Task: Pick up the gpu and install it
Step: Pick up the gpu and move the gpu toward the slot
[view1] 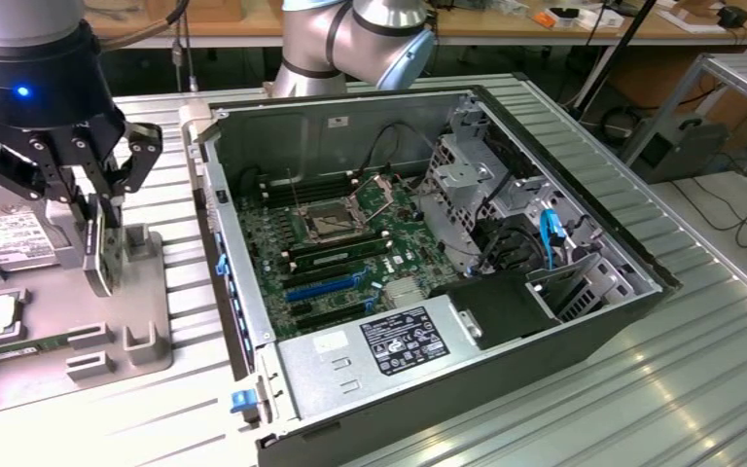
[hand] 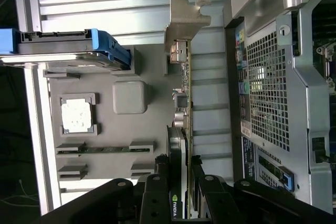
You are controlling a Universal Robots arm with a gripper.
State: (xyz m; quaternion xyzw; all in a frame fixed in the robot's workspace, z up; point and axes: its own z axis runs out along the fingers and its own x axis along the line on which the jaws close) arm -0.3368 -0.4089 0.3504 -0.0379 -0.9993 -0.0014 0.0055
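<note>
Gripper closed on gpu, fingers clamped on card's two flat faces. Gpu upright, hanging below gripper, over gray tray at exterior view's left, beside open case, outside it. Wrist view: card edge-on between fingers, silver bracket at end away from gripper. Cannot tell whether lower edge is clear of tray.

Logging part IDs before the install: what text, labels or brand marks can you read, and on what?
No text can be read.
On the gpu: a small logo by the gripper, lettering too small.
On the power supply label: print too small.
On the hard drive label: print too small.
</note>
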